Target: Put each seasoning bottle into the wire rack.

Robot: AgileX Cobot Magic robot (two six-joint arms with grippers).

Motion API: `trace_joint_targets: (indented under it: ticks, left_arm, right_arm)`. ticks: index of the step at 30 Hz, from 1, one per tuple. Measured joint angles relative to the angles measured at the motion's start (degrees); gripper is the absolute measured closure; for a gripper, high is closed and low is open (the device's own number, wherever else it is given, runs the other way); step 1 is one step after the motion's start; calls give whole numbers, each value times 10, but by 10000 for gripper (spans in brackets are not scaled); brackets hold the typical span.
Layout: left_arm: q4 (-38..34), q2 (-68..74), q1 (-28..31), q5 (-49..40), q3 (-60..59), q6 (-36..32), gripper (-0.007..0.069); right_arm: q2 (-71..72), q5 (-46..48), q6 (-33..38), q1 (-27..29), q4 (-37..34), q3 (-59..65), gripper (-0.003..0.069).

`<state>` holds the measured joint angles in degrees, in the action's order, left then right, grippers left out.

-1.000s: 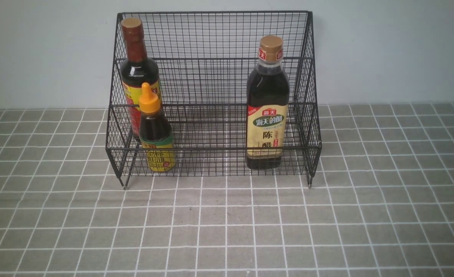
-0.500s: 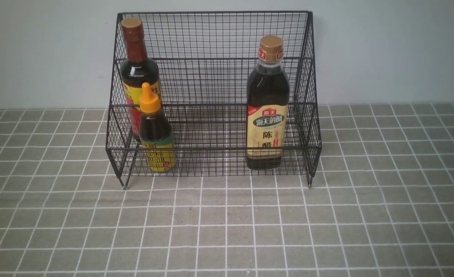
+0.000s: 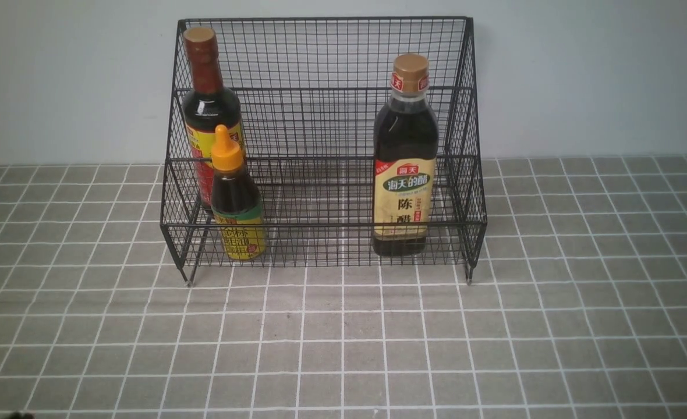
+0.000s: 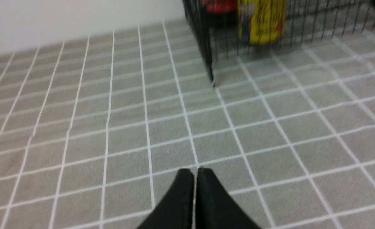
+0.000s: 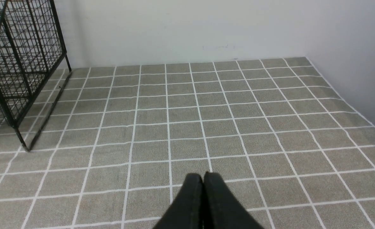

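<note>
The black wire rack (image 3: 320,224) stands at the back of the table against the wall. All three bottles stand upright inside it. The tall slim-necked bottle (image 3: 205,99) is at the back left. The short bottle with the orange nozzle (image 3: 236,203) stands in front of it. The broad beige-label bottle (image 3: 404,169) is at the right. My left gripper (image 4: 195,171) is shut and empty above the cloth, short of the rack's front left leg (image 4: 210,71). My right gripper (image 5: 203,176) is shut and empty, to the right of the rack (image 5: 19,63).
A grey cloth with a white grid (image 3: 343,349) covers the table. A pale wall (image 3: 582,75) runs behind the rack and another wall (image 5: 359,47) closes the table's right side.
A dark tip of the left arm has come into view at the bottom left corner of the front view. The rack and bottles have not moved.
</note>
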<state>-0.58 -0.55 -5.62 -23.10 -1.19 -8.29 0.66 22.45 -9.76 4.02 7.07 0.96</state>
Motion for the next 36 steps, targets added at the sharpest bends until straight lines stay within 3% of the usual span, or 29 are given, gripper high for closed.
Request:
trace_joint_targets:
  ticks: [36]
  left_arm:
    - [-2,-1,7,10,-2,-2,631]
  right_arm:
    - [0,0,6,0,3,0,669]
